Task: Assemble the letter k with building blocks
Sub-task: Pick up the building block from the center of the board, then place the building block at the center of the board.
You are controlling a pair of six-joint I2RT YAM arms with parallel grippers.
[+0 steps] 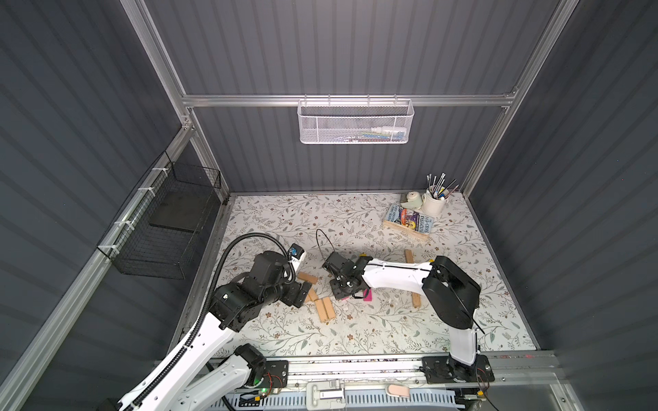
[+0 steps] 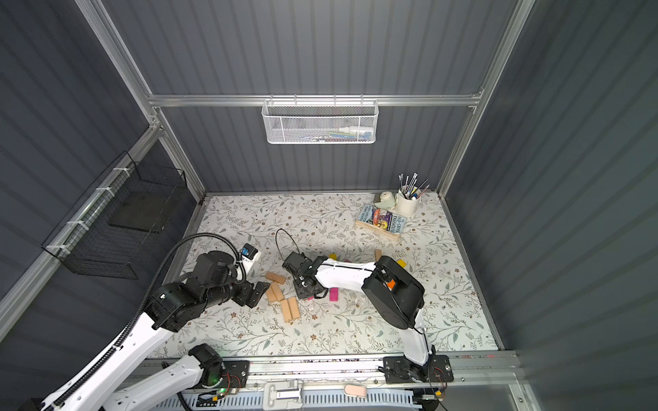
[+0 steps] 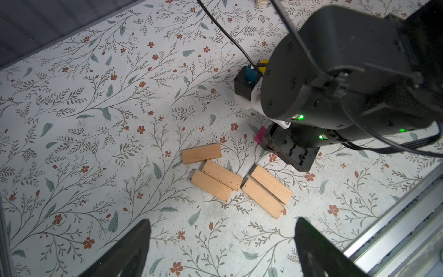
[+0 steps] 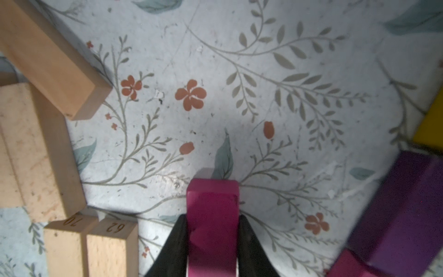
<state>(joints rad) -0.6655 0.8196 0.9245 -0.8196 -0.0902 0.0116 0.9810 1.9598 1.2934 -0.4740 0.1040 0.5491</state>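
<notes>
Right gripper (image 4: 213,223) pinches the magenta block (image 4: 212,201); left gripper (image 3: 221,227) hovers, fingers spread; in a top view tan blocks (image 1: 324,309) lie at the magenta block's eight o'clock

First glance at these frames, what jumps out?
The right gripper is shut on a magenta block near the middle of the floral table. Close beside it, five tan blocks lie flat in a loose cluster. The left gripper stands wide open just short of them.
</notes>
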